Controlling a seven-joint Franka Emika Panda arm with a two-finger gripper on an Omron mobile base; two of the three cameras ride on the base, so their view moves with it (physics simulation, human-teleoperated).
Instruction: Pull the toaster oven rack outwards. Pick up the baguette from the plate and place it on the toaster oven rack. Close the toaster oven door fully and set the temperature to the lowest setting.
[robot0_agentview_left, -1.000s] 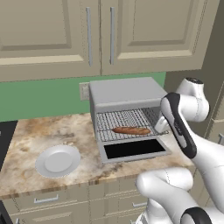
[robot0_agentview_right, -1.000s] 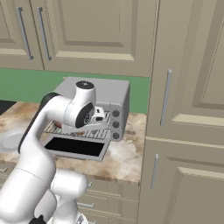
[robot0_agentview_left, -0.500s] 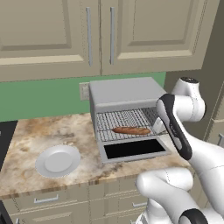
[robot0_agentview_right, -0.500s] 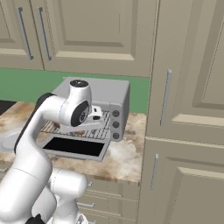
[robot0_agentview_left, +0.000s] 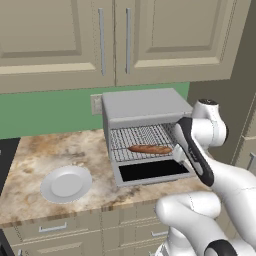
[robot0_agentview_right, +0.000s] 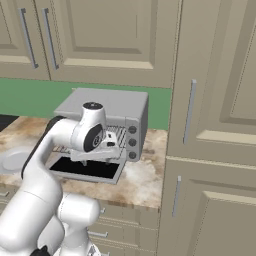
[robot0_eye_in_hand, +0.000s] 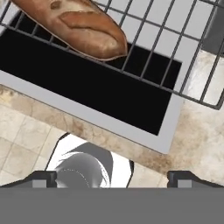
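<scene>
The baguette (robot0_agentview_left: 149, 149) is lying lengthwise on the rack (robot0_agentview_left: 142, 141), which is sitting pulled out over the dropped door (robot0_agentview_left: 152, 171), so the loaf is already where the task wants it and the plate (robot0_agentview_left: 66, 183) is sitting bare on the counter (robot0_agentview_left: 35, 160), well off to the far side from the gripper. In the hand view the loaf's blunt end (robot0_eye_in_hand: 74, 25) is sitting just ahead of the gripper, with the black door glass (robot0_eye_in_hand: 83, 92) directly below and the rack's front corner off to one side.

The gripper (robot0_agentview_right: 98, 161) is hovering just above the door's outer edge, off the right end of the loaf, fingers spread wide and holding nothing; only the two dark tips (robot0_eye_in_hand: 42, 178) are peeking in at the bottom of the hand view, well apart. That wide, empty stance makes sense for a hand done with the bread.

The oven (robot0_agentview_right: 107, 105) is standing open, its three knobs (robot0_agentview_right: 132, 142) down the right front, close beside the wrist. To my eye the closing step is next: the door is lying flat and needs lifting from under its front lip, and the projecting rack may have to slide back first or the door could catch on it.
</scene>
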